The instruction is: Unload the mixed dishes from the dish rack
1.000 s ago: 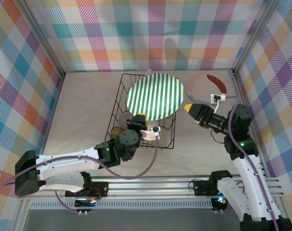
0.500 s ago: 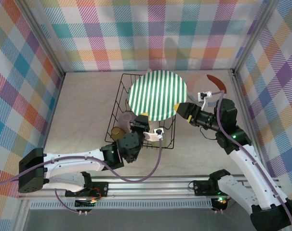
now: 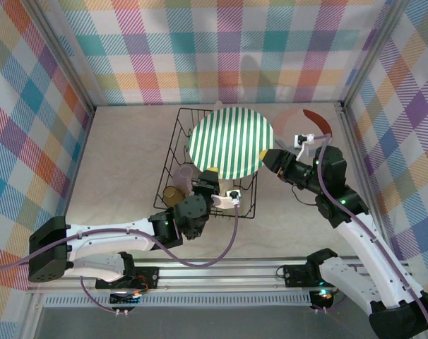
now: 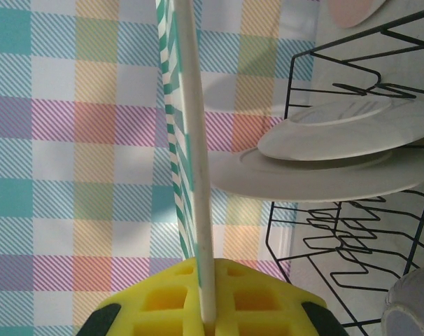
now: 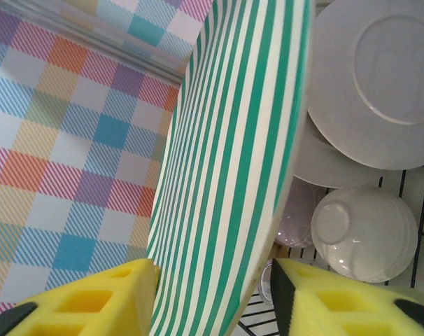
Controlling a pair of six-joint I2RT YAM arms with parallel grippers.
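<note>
Right hand [image 3: 267,156] newly astride striped plate [image 3: 230,141], grip unclear; left hand [image 4: 206,308] tight on its edge.

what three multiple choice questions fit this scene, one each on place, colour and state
1. Where is the pink plate? A in a gripper B on the table right of the rack C on the floor
2. The striped plate's stripes are: A red B green C blue
3. The left gripper is: A open B shut on a cup C shut on the striped plate
Key: B, it lies beside the rack; B, green on white; C, the plate's rim sits pinched between its yellow fingers.
</note>
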